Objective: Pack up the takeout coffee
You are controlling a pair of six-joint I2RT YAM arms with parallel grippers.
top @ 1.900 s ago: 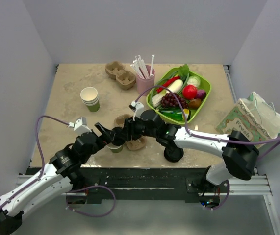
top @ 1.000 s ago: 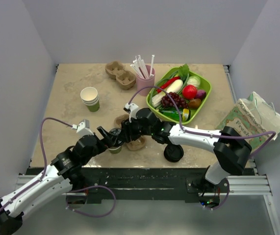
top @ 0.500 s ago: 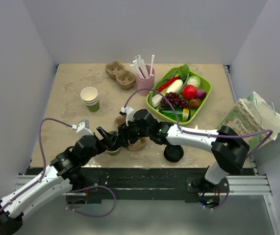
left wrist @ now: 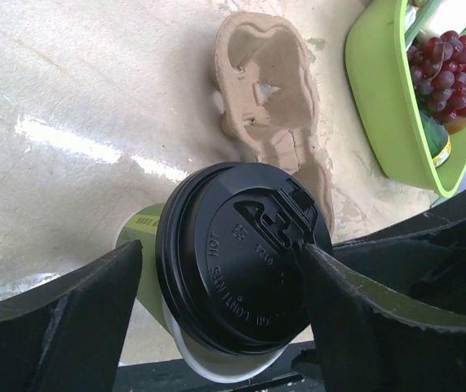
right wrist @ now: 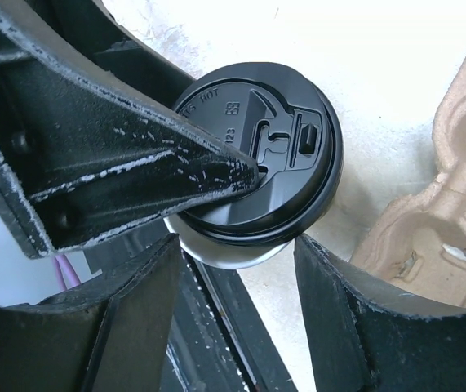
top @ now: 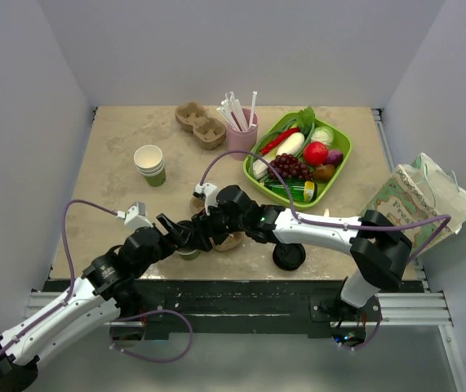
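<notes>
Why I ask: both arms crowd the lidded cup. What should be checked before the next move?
1. Black lid seated on the takeout coffee: cannot tell; a white rim shows under one edge.
2. Left gripper straddles the takeout coffee: ok.
3. Left gripper's hold is firm: cannot tell.
4. Right gripper clear of the takeout coffee: not ok; its fingers flank the lid.
5. Cardboard carrier beside the takeout coffee, visible wells empty: ok.
</notes>
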